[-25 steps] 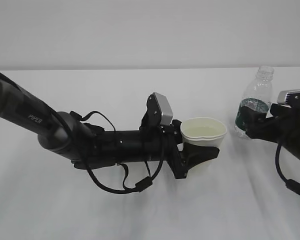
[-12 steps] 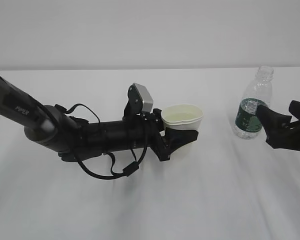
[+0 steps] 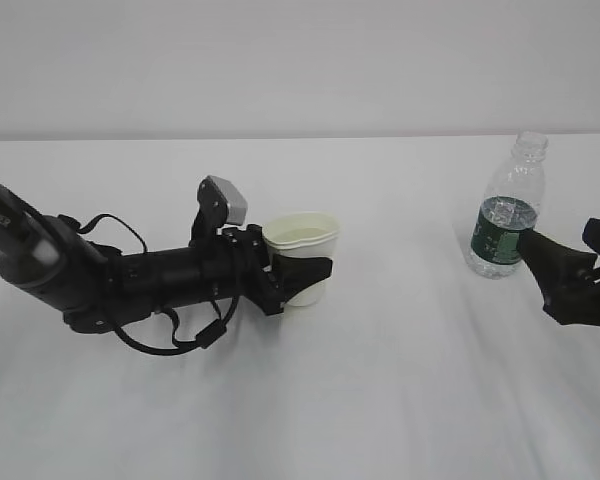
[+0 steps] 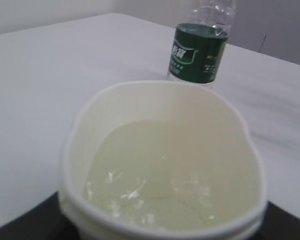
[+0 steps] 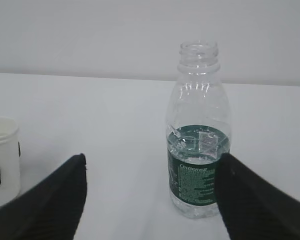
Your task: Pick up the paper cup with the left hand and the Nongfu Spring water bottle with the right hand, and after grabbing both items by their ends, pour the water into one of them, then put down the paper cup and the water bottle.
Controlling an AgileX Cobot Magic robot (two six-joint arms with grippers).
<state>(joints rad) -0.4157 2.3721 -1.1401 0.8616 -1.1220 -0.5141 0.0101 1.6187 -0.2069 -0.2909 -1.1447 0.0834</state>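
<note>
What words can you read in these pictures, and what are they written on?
Bottle: the green label has white print, but it is too blurred to read, in the right wrist view too.
Paper cup: no writing shows.
Left arm: small white letters near the picture's left edge, cut off and too small to read.
Nothing else carries text.

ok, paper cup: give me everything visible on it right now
The paper cup is small, cream-white and tapered, its thin rolled rim squeezed out of round. It is upright and holds pale liquid. The left gripper clasps its lower wall, black fingers on both sides. It sits left of the uncapped bottle, well apart.
</note>
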